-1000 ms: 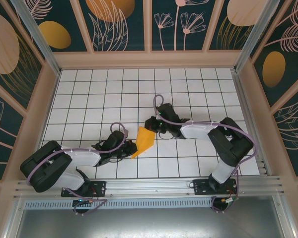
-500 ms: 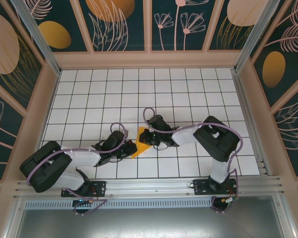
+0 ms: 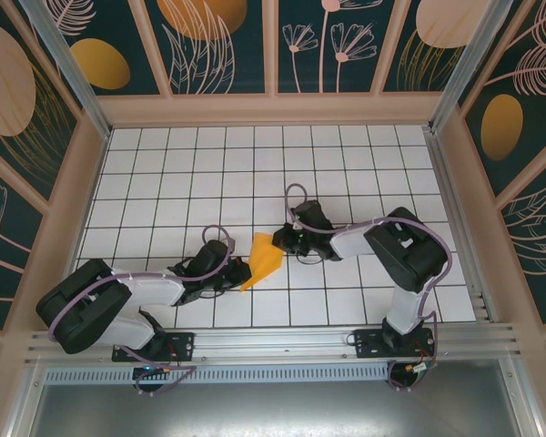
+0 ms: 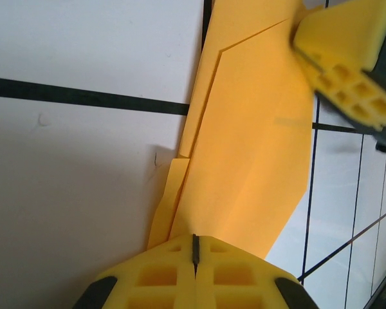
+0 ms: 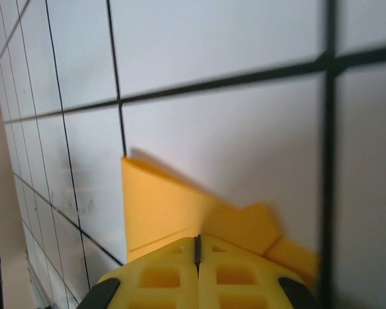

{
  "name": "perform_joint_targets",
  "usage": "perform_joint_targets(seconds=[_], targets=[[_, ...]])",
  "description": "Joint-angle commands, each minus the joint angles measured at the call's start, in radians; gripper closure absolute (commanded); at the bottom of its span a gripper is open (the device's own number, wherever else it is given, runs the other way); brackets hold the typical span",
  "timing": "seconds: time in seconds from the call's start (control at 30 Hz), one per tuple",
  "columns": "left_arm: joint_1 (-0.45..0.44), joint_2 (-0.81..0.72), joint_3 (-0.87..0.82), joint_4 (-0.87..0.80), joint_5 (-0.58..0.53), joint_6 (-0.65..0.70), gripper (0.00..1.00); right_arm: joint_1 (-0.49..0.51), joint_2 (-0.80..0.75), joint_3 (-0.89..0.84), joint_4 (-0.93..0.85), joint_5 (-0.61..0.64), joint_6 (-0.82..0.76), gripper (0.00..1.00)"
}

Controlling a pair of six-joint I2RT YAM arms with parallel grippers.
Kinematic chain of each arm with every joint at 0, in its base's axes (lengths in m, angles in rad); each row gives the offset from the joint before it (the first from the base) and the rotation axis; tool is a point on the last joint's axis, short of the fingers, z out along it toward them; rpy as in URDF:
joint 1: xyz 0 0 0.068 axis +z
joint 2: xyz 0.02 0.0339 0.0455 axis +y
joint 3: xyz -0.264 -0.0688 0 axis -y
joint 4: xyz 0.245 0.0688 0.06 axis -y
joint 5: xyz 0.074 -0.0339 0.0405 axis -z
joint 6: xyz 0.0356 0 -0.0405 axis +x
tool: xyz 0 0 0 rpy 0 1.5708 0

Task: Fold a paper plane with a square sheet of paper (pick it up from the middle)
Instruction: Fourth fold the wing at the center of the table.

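Now I am resting the left gripper point(image 3: 241, 270) on the near end and the right gripper point(image 3: 276, 242) on the far end of the thin, part-folded orange-yellow paper sheet point(image 3: 265, 259) lying mid-way on the white gridded table point(image 3: 164, 173), both with jaws pressed together, probably pinning it for creasing.

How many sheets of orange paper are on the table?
1. The folded paper lies at the front middle of the table, between the left gripper and the right gripper. Others may be hidden.
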Motion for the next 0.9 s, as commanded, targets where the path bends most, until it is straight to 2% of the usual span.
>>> perform_joint_targets(seconds=[0.0,0.1,0.33,0.47,0.7,0.87], targets=[[-0.001,0.027,-0.053,-0.233,-0.047,0.03,1.0,-0.088,0.013,-0.036,-0.026,0.08,-0.061,0.97],[0.0,0.025,-0.053,-0.234,-0.046,0.032,1.0,-0.11,0.003,-0.031,-0.01,0.032,-0.073,0.97],[0.0,0.022,-0.054,-0.234,-0.044,0.034,1.0,-0.108,-0.112,0.04,-0.119,0.016,-0.121,0.96],[-0.001,0.011,-0.055,-0.234,-0.044,0.032,1.0,-0.041,-0.175,0.051,-0.139,0.029,-0.118,0.95],[0.0,-0.013,-0.057,-0.211,-0.029,0.041,1.0,0.095,-0.077,0.059,-0.059,-0.018,-0.047,0.96],[0.0,-0.03,-0.051,-0.2,-0.002,0.065,0.98,0.115,-0.005,0.042,-0.04,-0.014,-0.031,0.97]])
